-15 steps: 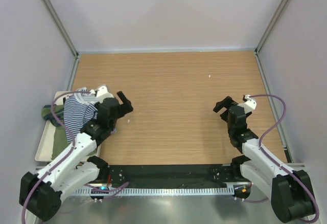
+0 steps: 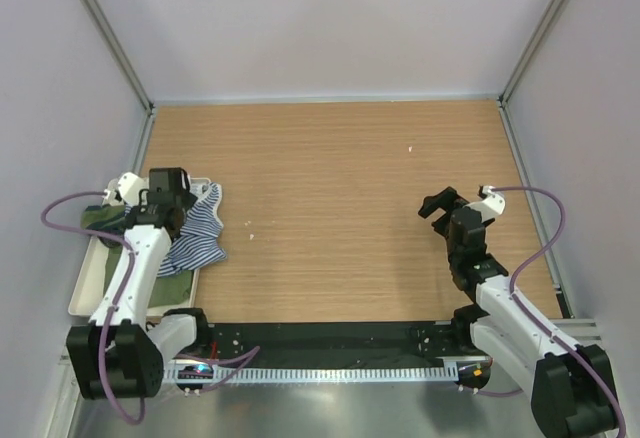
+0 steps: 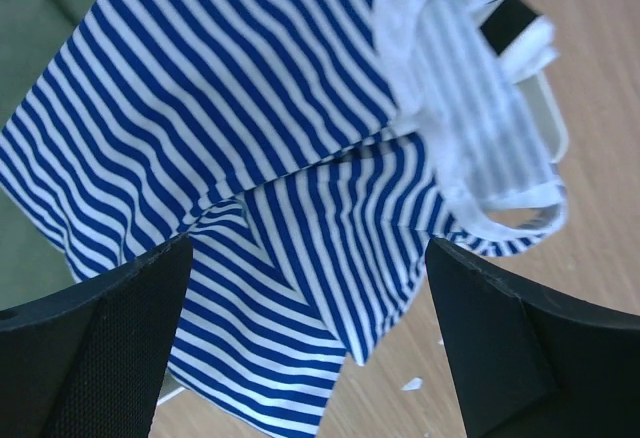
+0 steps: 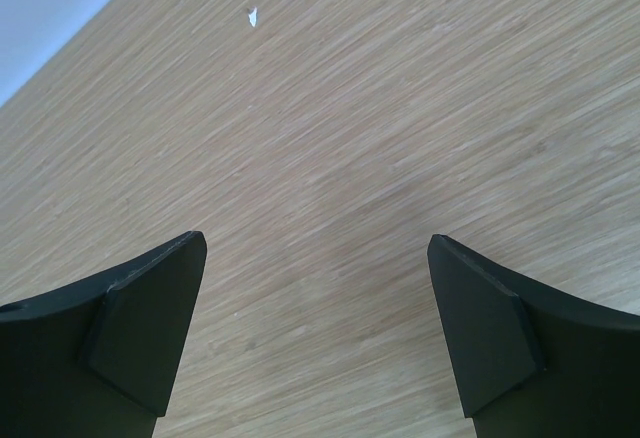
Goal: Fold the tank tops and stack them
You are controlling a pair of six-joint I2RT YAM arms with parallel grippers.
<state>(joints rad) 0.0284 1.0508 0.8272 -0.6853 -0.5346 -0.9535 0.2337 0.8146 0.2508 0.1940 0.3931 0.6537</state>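
Wood-grain table (image 2: 340,208), grey walls. Striped tank top (image 3: 250,138): crumpled over tray (image 2: 85,293) edge, far left, partly covering olive tank top (image 2: 98,218). Left gripper (image 3: 310,288): jaws wide, empty, just above stripes. Right gripper (image 4: 318,258): wide, empty, over bare wood. Advice: pinch the white-trimmed strap, single garment only.

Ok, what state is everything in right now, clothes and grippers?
Striped tank top: unfolded, bunched, spilling off the tray onto the table.
Green tank top: crumpled in the tray, partly under the striped one.
Left gripper: open, over the striped top, holding nothing.
Right gripper: open, empty, over bare table.
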